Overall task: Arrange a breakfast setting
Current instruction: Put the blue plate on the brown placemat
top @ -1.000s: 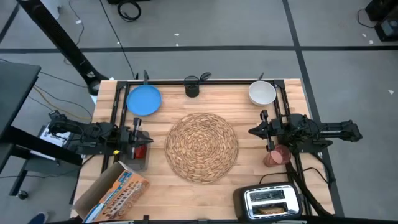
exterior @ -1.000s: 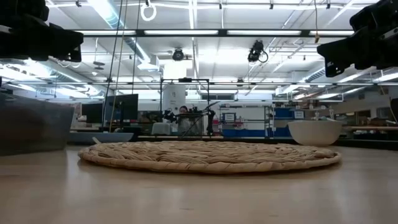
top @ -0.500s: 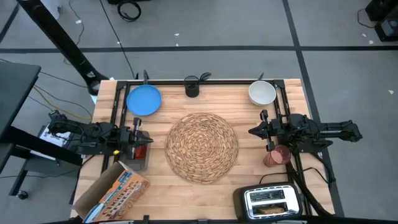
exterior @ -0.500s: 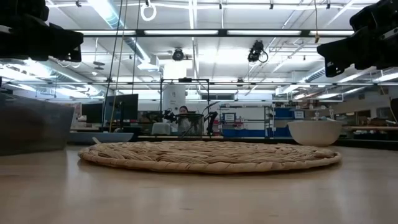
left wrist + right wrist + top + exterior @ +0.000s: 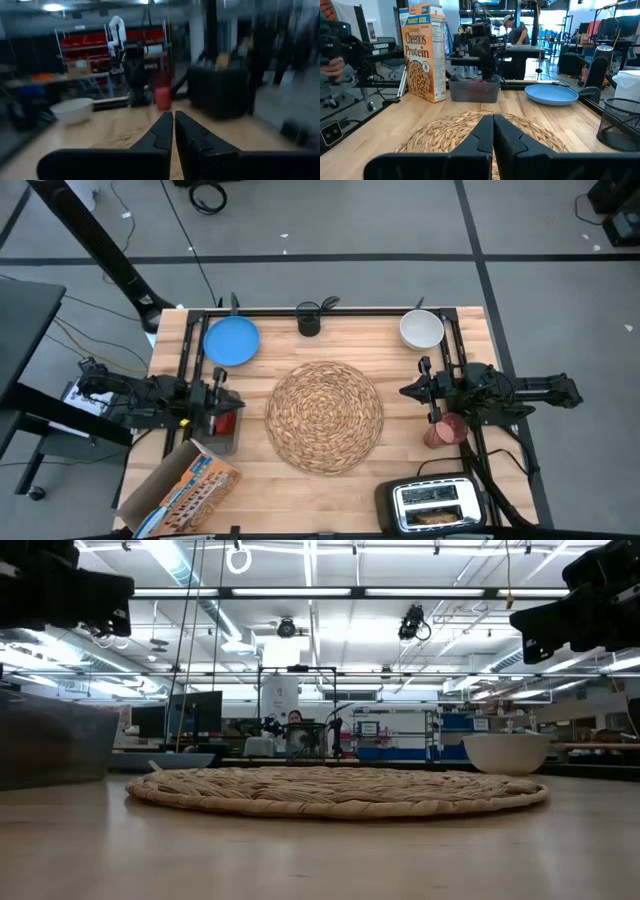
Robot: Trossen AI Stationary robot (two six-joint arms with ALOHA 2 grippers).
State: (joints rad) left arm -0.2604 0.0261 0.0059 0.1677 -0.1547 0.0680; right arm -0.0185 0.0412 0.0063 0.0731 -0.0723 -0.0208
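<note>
The round woven placemat point(image 5: 325, 416) lies flat at the table's middle. The blue plate point(image 5: 232, 341) rests at the far left and the white bowl point(image 5: 421, 330) at the far right. The translucent red cup point(image 5: 446, 430) stands at the right edge. A toast slice point(image 5: 430, 518) sits in the silver toaster point(image 5: 433, 505). A red apple point(image 5: 225, 423) lies in a grey bin point(image 5: 220, 435). I cannot make out the spoon. My left gripper point(image 5: 173, 120) is shut and empty, above the bin. My right gripper point(image 5: 493, 120) is shut and empty, right of the placemat.
A cereal box point(image 5: 180, 485) lies at the near left corner. A small black mesh cup point(image 5: 308, 320) stands at the far edge. Black rails run along the table's left, far and right sides. A person stands in the room beyond the table point(image 5: 512, 30).
My left arm has gone up a little in the low view. Its fingers stay shut.
</note>
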